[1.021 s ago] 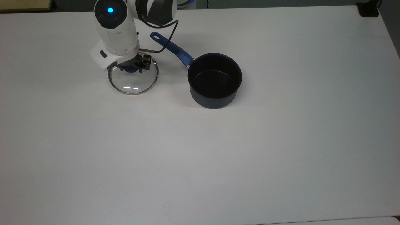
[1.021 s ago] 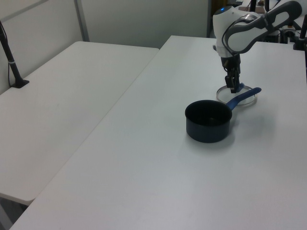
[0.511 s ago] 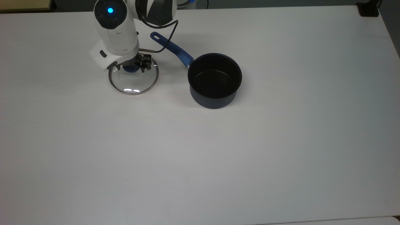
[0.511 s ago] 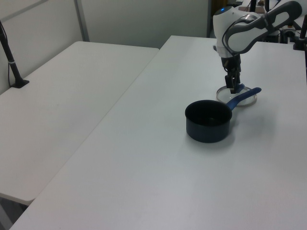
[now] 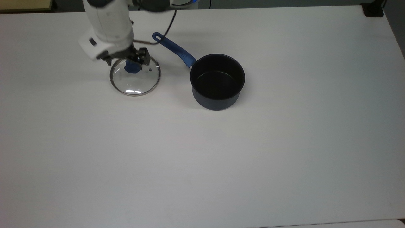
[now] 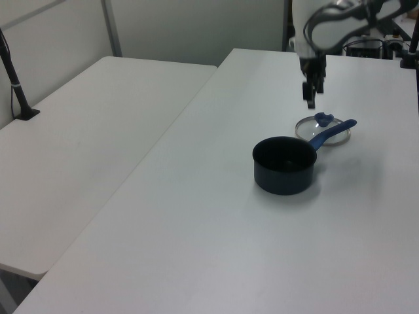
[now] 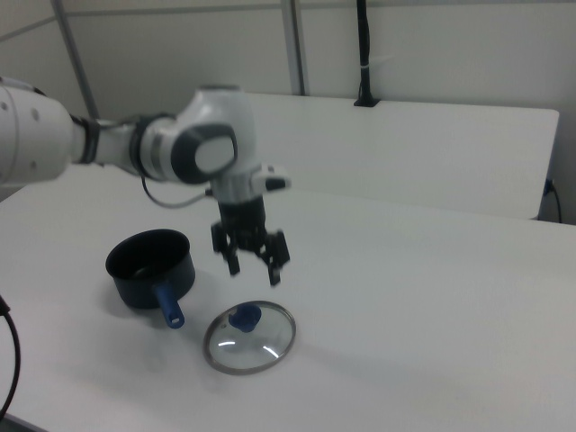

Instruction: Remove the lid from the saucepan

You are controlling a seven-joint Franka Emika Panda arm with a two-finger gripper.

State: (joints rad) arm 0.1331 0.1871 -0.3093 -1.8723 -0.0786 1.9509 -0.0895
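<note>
The lid [image 5: 135, 76] lies flat on the white table [image 5: 221, 158], knob up, near the table's far edge as the top view shows it, toward the top view's left; the saucepan [image 5: 217, 81] stands uncovered beside it on the top view's right, apart from it, its black inside bare; its blue handle [image 5: 173, 49] angles toward the far edge and ends close to the lid without touching it; the gripper [image 7: 255, 260] hangs in the air above the lid's blue knob [image 7: 244, 316], clear of it, its jaws spread wide and holding nothing; in the left view the gripper [image 6: 310, 98] sits above and just to the left view's left of the lid [image 6: 322, 128]; a second white table [image 6: 85, 144] stands alongside.
</note>
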